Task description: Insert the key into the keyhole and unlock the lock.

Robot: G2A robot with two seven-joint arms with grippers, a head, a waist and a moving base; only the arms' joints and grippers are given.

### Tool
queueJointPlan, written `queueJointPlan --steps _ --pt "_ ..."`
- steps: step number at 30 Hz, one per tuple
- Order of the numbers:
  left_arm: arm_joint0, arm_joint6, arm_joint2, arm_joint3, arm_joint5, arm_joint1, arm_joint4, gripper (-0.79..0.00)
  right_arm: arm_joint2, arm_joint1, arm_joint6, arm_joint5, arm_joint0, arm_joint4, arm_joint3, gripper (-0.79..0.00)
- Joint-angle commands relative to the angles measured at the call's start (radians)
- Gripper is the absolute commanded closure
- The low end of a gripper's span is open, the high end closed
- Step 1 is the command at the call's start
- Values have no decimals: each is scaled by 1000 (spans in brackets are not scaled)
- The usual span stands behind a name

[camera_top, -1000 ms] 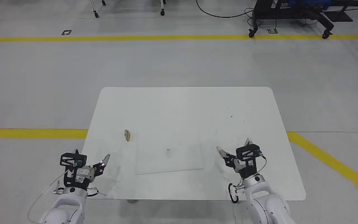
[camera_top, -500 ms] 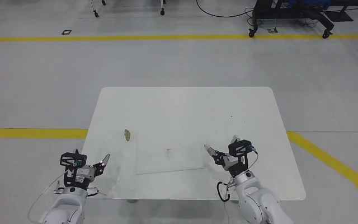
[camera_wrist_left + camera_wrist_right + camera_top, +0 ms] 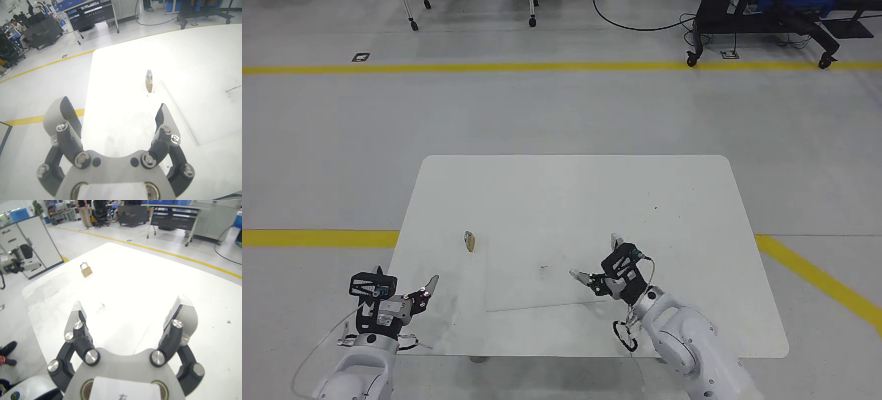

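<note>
Top view: over the table (image 3: pixel 662 190), right gripper (image 3: pixel 596 258) hovers near centre, left gripper (image 3: pixel 405 285) at 8 o'clock, both spread, empty. Lock (image 3: pixel 470 240) sits at 9 o'clock; key (image 3: pixel 544 269) at right gripper's 9 o'clock. Likely step: key pickup, needing a low pinch.

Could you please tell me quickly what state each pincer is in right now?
Left pincer: open, holding nothing.
Right pincer: open, holding nothing.
</note>
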Motion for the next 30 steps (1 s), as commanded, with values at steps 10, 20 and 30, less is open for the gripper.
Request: queueJointPlan --steps 10,20,30 --pt "0 0 0 0 0 0 0 -785 -215 -58 132 -22 247 22 264 -157" --pt "0 0 0 0 0 0 0 -785 -330 -107 203 -56 384 62 421 -209" --pt "0 0 0 0 0 0 0 -785 -407 -145 216 -87 469 46 518 0"
